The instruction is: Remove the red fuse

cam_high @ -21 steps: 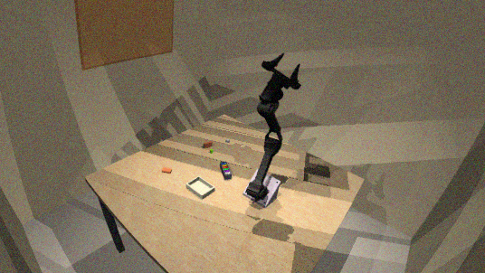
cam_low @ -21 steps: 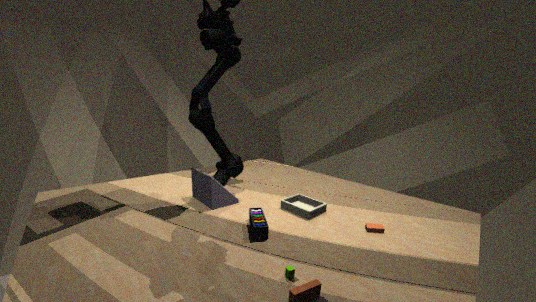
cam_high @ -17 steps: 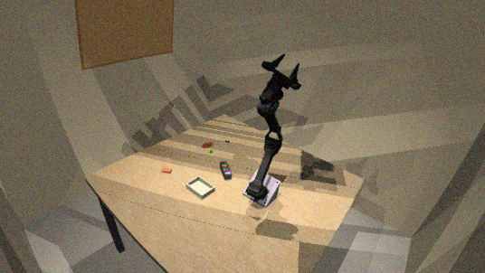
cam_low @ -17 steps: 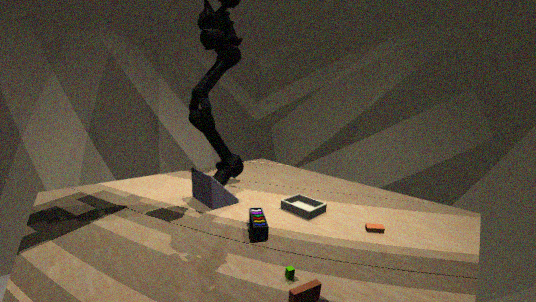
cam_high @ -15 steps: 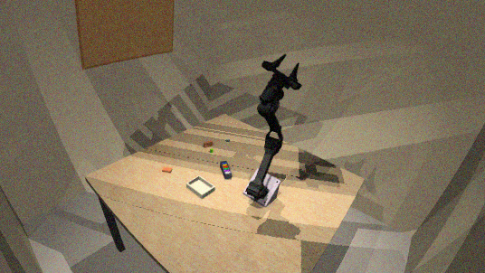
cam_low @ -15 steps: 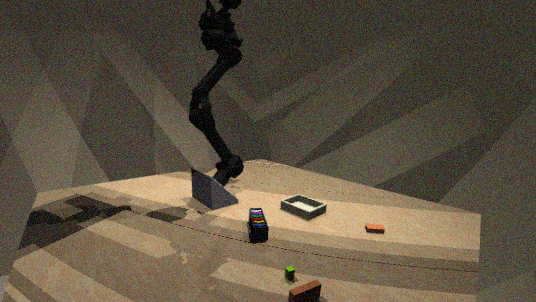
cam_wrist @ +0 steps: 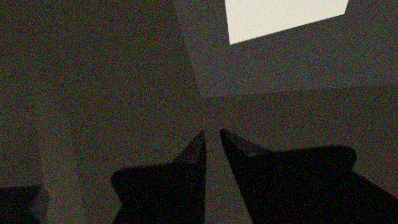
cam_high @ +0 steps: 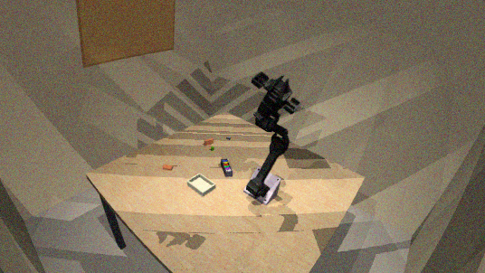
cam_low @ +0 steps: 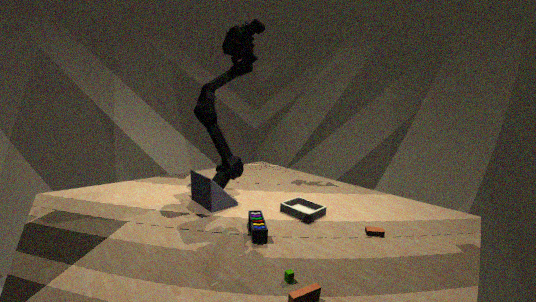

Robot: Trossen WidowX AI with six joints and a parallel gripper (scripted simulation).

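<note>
The dark fuse block [cam_high: 223,169] [cam_low: 257,230] stands on the table with a row of coloured fuses in it. The red fuse [cam_low: 257,222] sits among them; in the top view it is too small to pick out. The white tray [cam_high: 194,187] [cam_low: 313,214] lies beside the block and holds nothing. My gripper [cam_high: 259,81] [cam_low: 257,26] [cam_wrist: 212,133] is raised high above the table, far from block and tray. It points up towards the wall. Its fingers are almost together with only a narrow slit, and nothing is between them.
The arm's grey base [cam_high: 272,185] [cam_low: 207,192] stands near the block. Two orange bricks [cam_high: 167,166] [cam_high: 208,141] [cam_low: 374,231] [cam_low: 304,292] and a small green cube [cam_high: 212,147] [cam_low: 289,275] lie farther out on the table.
</note>
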